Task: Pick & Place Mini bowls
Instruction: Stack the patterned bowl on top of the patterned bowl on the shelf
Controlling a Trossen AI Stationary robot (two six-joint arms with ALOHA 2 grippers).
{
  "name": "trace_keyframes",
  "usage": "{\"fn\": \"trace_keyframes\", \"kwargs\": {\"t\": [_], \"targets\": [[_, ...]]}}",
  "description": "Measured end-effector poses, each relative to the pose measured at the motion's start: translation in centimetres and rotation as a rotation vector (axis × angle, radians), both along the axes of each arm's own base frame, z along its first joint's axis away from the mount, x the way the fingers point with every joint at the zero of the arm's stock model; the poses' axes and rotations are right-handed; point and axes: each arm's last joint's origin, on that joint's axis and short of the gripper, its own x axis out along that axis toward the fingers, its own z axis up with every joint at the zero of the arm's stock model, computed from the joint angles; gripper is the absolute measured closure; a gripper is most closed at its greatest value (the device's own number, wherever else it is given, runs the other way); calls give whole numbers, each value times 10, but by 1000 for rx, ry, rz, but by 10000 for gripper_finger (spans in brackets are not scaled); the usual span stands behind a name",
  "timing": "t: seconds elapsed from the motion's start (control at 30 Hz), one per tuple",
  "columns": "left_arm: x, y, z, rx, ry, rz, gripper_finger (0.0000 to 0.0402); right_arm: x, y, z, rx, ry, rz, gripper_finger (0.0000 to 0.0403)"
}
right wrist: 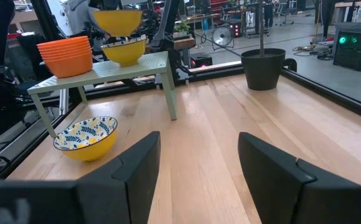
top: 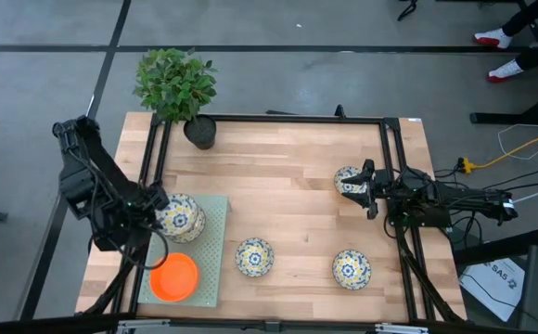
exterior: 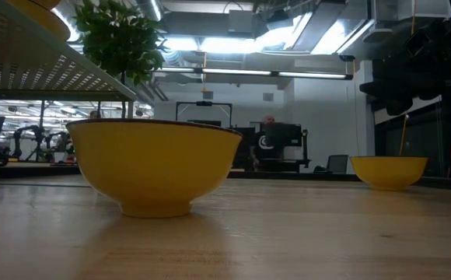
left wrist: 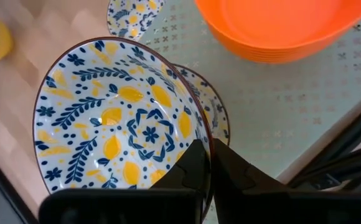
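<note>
A black-framed wooden table (top: 288,199) holds a green rack (top: 215,243); above it the left gripper (left wrist: 210,163) pinches a patterned bowl (left wrist: 115,124), while the spread right gripper (right wrist: 199,162) hovers well away.

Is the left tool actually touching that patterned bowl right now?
Touching: in the left wrist view the left tool is shut on the patterned bowl's rim, above the rack.

This is looking like a robotics lab or workshop: a wooden table (top: 288,213) is sitting inside a black metal frame (top: 391,167) on a bare grey floor, loose cables (top: 529,139) are trailing beside it, and strip lights (exterior: 249,71) are glowing over more equipment (exposed ducts overhead) behind.
</note>
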Motion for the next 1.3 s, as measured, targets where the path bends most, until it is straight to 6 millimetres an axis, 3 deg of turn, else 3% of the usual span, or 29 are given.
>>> {"fn": "trace_keyframes", "kwargs": {"t": [0.63,1.3], "targets": [[-4,-4,-1,-44,63,-32,395,0,0,0,0,0,0,188],[4,-10,-6,46,44,-34,395,0,0,0,0,0,0,188]]}}
